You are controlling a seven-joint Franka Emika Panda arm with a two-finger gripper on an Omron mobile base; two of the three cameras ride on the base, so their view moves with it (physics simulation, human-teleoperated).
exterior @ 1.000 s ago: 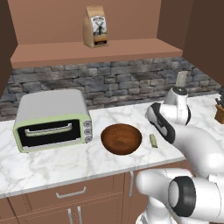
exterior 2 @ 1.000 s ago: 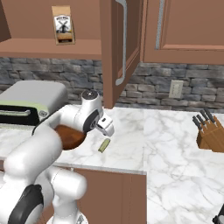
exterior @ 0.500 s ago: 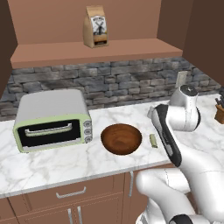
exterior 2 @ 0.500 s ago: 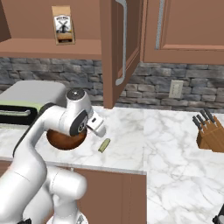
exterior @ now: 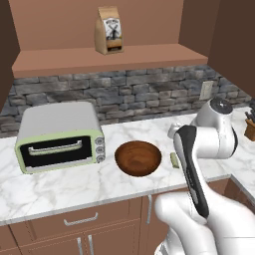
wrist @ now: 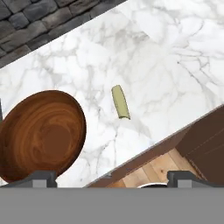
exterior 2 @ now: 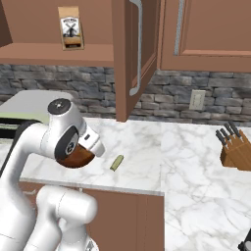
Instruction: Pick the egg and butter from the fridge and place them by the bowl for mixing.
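The gripper (wrist: 112,177) is spread wide, holding nothing, above the counter (wrist: 175,52) front edge. The bowl (wrist: 39,133) and butter (wrist: 120,102) lie apart, bare marble around.

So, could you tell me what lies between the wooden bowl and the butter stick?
Nothing but bare marble counter lies between the bowl and the butter stick, seen in the hand view.

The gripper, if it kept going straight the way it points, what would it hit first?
Probably the marble counter, near the small yellowish stick beside the wooden bowl; depth is hard to judge.
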